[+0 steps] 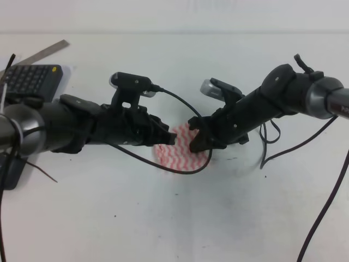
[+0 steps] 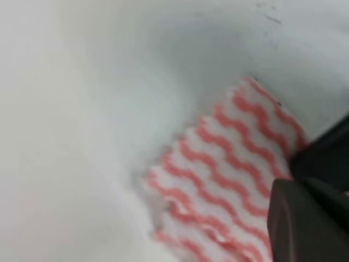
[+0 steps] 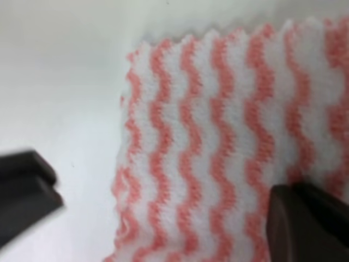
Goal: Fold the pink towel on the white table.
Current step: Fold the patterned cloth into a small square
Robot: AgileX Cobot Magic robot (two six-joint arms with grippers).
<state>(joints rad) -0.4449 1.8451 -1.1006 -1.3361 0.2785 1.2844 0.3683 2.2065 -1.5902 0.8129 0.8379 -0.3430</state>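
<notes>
The pink towel (image 1: 182,154), with pink-red and white wavy stripes, lies on the white table (image 1: 163,218) at the centre, mostly in view between both grippers. My left gripper (image 1: 171,137) is low over its left edge. In the left wrist view, both dark fingers show over the towel (image 2: 229,180) at the lower right, close together. My right gripper (image 1: 196,141) is over the towel's right part. In the right wrist view its fingers (image 3: 311,224) stand wide apart, with the towel (image 3: 218,153) flat between them.
A black keyboard (image 1: 31,79) and a metal ruler (image 1: 48,51) lie at the back left. A dark object (image 1: 11,169) sits at the left edge. Black cables (image 1: 180,170) loop over the towel and hang at the right (image 1: 327,202).
</notes>
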